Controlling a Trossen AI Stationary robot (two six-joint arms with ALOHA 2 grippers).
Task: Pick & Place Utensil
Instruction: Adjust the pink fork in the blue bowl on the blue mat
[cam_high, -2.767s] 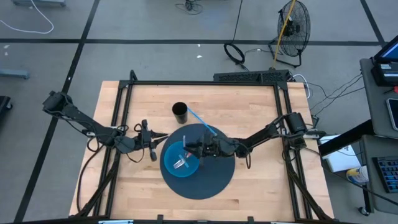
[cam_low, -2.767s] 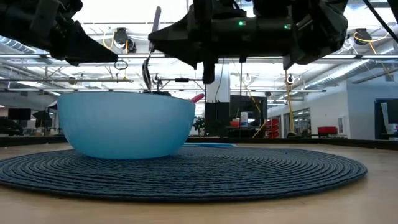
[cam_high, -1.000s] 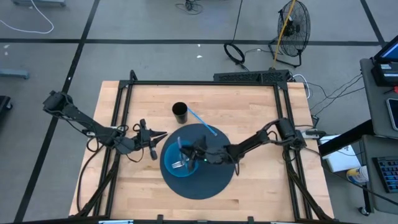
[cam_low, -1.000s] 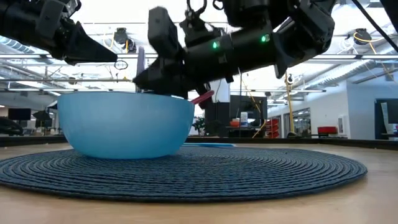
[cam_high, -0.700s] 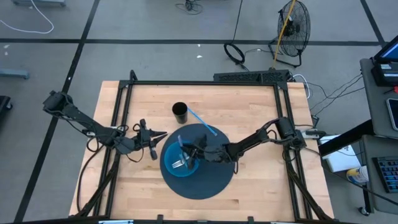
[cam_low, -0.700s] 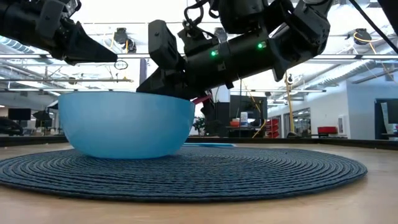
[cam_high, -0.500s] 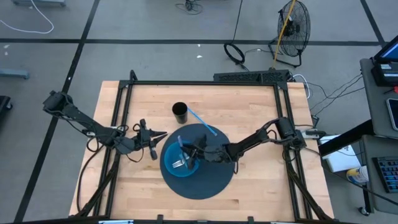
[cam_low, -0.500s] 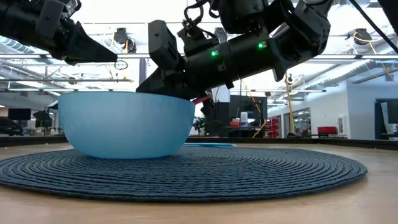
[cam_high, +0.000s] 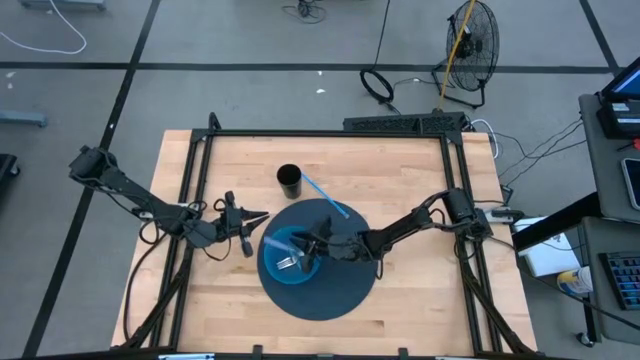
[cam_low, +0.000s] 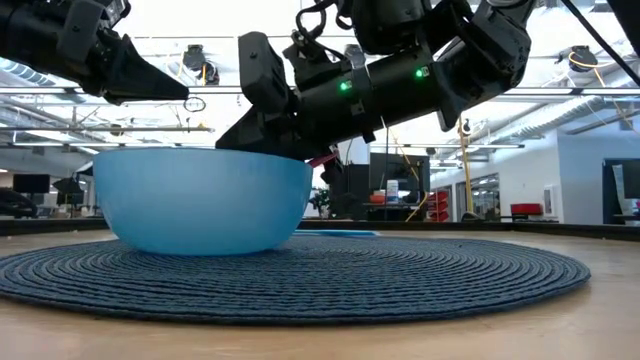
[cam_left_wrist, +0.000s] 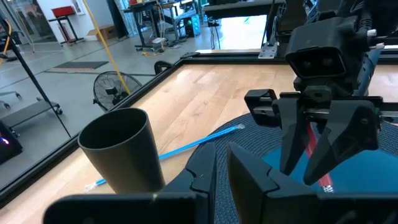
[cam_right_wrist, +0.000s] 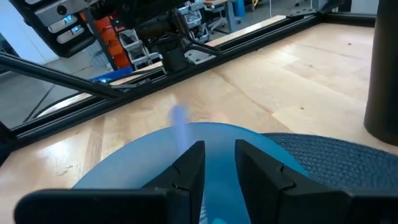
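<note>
A blue bowl (cam_high: 283, 270) (cam_low: 200, 200) stands on a round dark mat (cam_high: 345, 290). My right gripper (cam_high: 305, 247) (cam_right_wrist: 214, 149) reaches level over the bowl's rim from the table's right, open. A pale utensil handle (cam_right_wrist: 180, 121) shows blurred just past its fingertips, tipping inside the bowl. A silver fork (cam_high: 288, 264) lies in the bowl, and a pink utensil (cam_left_wrist: 318, 171) (cam_low: 322, 158) leans on the rim. My left gripper (cam_high: 258, 217) (cam_left_wrist: 222, 165) waits slightly open to the left of the bowl, above the table.
A black cup (cam_high: 289, 181) (cam_left_wrist: 118, 149) stands on the wood behind the mat. A thin blue stick (cam_high: 325, 197) (cam_left_wrist: 199, 142) lies from the cup's right onto the mat's far edge. A black frame (cam_high: 330, 132) borders the table.
My right gripper has sunk well down to the bowl's rim and opened a little. The pale utensil stood upright over the bowl with its handle above the rim. It has now tipped down inside the bowl and no longer shows above the rim.
</note>
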